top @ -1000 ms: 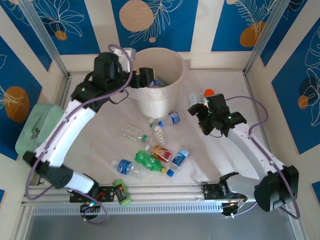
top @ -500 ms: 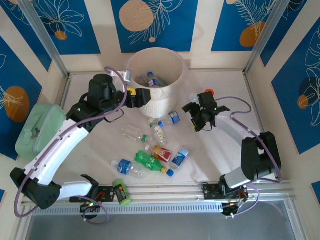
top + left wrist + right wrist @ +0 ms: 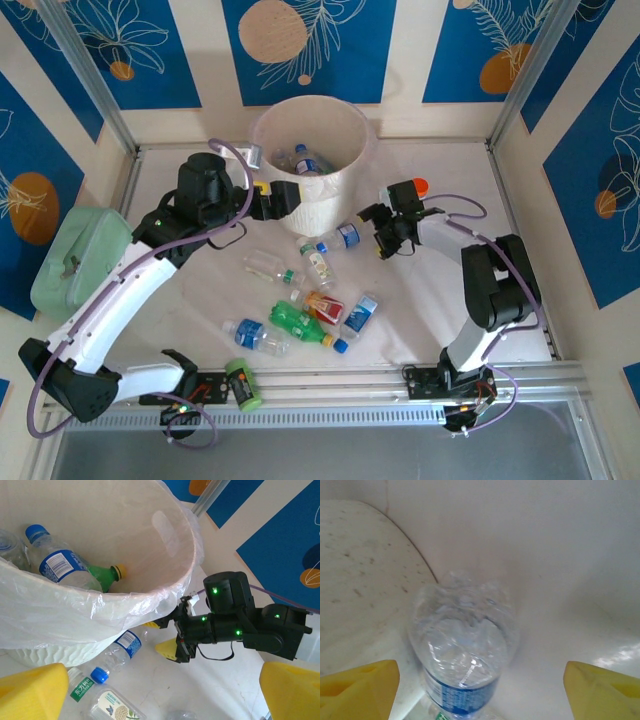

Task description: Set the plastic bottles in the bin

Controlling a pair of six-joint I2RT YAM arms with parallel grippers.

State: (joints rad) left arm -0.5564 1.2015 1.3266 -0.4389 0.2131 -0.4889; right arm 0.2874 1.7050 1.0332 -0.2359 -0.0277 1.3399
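Observation:
The white ribbed bin [image 3: 322, 200] stands at the back, lined with thin plastic, and holds a blue-labelled bottle [image 3: 57, 565] and a green one [image 3: 106, 576]. My left gripper [image 3: 281, 197] hangs open and empty by the bin's left front wall. Several plastic bottles lie on the table: clear [image 3: 268, 266], red-labelled [image 3: 322, 305], green [image 3: 300, 325] and blue-labelled [image 3: 257, 337] ones. My right gripper [image 3: 480, 690] is open, its yellow fingertips either side of a clear blue-labelled bottle [image 3: 462, 645] lying beside the bin [image 3: 343, 237], not touching it.
A pale green box [image 3: 75, 255] sits at the left edge. A green-and-black cylinder [image 3: 240, 385] lies on the front rail. An orange-capped bottle [image 3: 418, 187] stands just behind my right wrist. The bin's liner [image 3: 75, 615] hangs over its rim.
My left gripper has pulled back from over the bin's rim to its left front side and opened wider. My right arm has reached left to the blue-labelled bottle beside the bin.

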